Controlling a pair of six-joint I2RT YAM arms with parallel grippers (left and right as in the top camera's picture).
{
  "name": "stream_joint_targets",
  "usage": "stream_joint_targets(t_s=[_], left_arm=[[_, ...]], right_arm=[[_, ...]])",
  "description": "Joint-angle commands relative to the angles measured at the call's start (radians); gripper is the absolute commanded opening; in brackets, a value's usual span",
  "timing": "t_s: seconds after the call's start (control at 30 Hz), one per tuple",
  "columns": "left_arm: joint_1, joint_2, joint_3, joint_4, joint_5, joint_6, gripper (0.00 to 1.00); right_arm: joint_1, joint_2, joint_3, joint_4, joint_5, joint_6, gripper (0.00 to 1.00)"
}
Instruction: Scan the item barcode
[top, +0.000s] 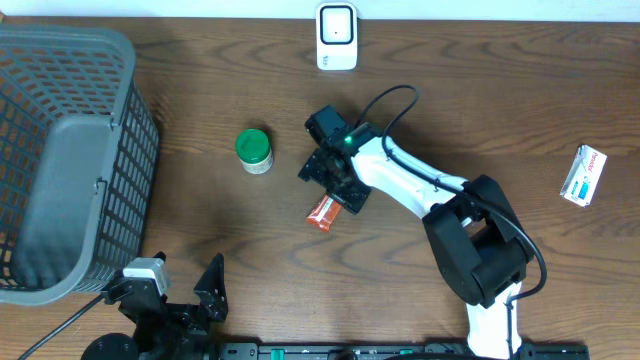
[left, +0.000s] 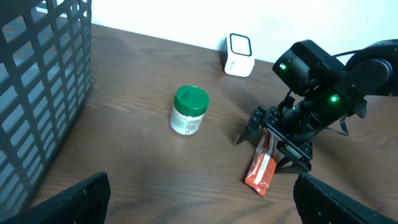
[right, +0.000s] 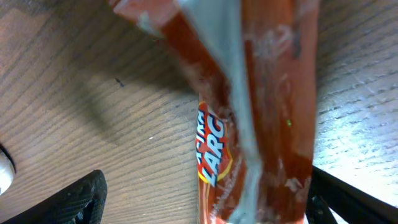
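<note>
Right claw (left: 277, 148) is hovering mid-tabletop, jaws spread, straddling the far end of the orange snack packet (top: 322, 212). I'd judge it isn't pinching it. Packet is lying flat, long axis running near-left to far-right. White scanner (top: 337, 37) is sitting almost straight beyond it at the far edge. Left claw (left: 200, 186), also spread, is idling near-left, well apart, so the right arm is nearer.

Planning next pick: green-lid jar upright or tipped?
Upright. The green-lidded jar stands on its base on the table, lid facing up in the overhead and left wrist views.
</note>
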Motion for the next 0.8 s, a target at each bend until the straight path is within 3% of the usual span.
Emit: stream_joint_targets(t_s=[0.0,0.03,0.23,0.33,0.37,0.6,0.77], left_arm=[[-0.005,-0.003,-0.001,0.001,0.01,0.002,0.94],[-0.005,-0.003,-0.001,0.001,0.01,0.002,0.94],[-0.005,-0.003,-0.001,0.001,0.01,0.002,0.95],[-0.005,-0.003,-0.001,0.001,0.01,0.002,0.94],[-0.005,-0.003,-0.001,0.001,0.01,0.002,0.94],[-0.005,-0.003,-0.001,0.001,0.01,0.002,0.94],[-0.005,-0.003,-0.001,0.001,0.01,0.002,0.94]], right_arm=[[0.002,-0.067,0.011,-0.018,0.068,0.0,0.96],[0.001,-0.091,0.011,-0.033,0.089,-0.003,0.99],[0.001,-0.257,0.011,-0.156,0.252,-0.018,0.99],[0.001,-0.288,0.011,-0.155,0.247,-0.439,0.99],[0.001,-0.288,0.011,-0.173,0.228,-0.48,0.99],[-0.038,-0.294,-0.094,-0.162,0.177,-0.41,0.99],[-0.105,-0.406,-0.169,-0.167,0.183,-0.494,0.97]])
